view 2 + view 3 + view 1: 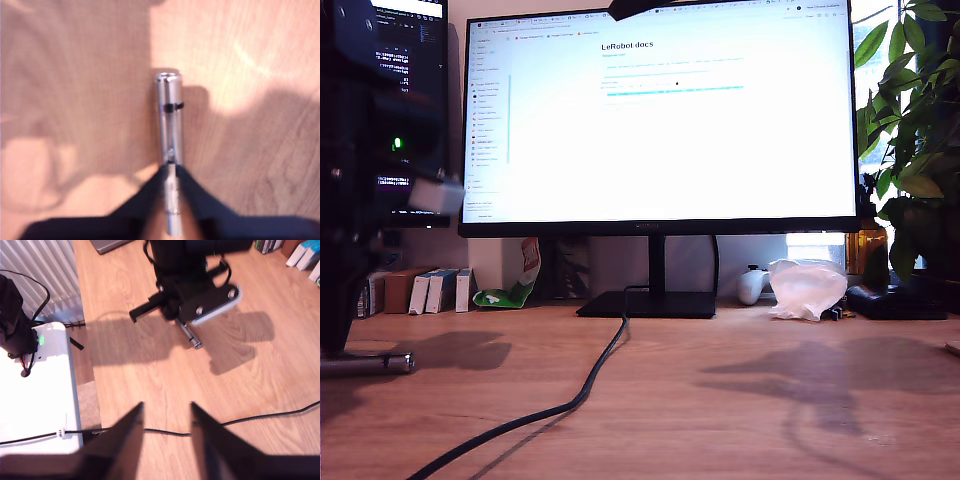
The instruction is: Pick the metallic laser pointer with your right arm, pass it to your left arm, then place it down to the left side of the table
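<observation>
Laser pointer (169, 125) in first pincer (171, 170) (wrist-view detail)

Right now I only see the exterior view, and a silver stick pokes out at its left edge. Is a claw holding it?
Observer: Yes, the first wrist view shows the first claw shut on the metallic laser pointer.
Operator: Where's my other claw?
Observer: The second claw is open, holding nothing, above the table.
Operator: Can it see the stick?
Observer: Yes, poking from under the first arm, beyond a black cable.
</observation>
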Robot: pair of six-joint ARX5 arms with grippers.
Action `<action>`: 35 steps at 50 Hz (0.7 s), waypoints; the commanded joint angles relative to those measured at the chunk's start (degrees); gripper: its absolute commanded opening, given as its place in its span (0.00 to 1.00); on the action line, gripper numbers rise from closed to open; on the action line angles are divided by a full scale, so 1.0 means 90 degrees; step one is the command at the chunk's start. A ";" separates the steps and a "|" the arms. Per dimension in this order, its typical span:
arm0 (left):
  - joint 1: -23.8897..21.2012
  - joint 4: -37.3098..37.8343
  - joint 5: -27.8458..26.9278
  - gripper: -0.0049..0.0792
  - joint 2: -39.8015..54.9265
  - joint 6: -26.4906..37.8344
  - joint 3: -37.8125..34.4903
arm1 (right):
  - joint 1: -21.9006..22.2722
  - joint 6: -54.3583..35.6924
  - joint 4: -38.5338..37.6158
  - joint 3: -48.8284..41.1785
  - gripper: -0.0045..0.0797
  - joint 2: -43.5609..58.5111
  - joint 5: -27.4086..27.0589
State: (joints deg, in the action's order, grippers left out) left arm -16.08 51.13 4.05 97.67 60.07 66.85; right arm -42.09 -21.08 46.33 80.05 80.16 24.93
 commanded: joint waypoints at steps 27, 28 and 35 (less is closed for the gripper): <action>0.0085 -0.0933 -0.1860 0.04 -0.1851 -0.3174 0.0821 | 0.0245 0.1868 -0.1360 -0.0046 0.04 0.0063 -0.0063; 0.0109 -0.1049 -0.2055 0.04 -0.1894 -0.3390 0.0831 | 0.0294 0.1870 -0.1474 -0.0046 0.04 0.0063 -0.0146; 0.0272 -0.1831 -0.2642 0.04 -0.2183 -0.4165 0.0833 | 0.0600 0.1838 -0.2351 -0.0046 0.04 0.0029 -0.1175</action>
State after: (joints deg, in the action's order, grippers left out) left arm -14.46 36.71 -18.63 79.07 25.78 74.37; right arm -37.89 -4.51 27.94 80.05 80.16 16.84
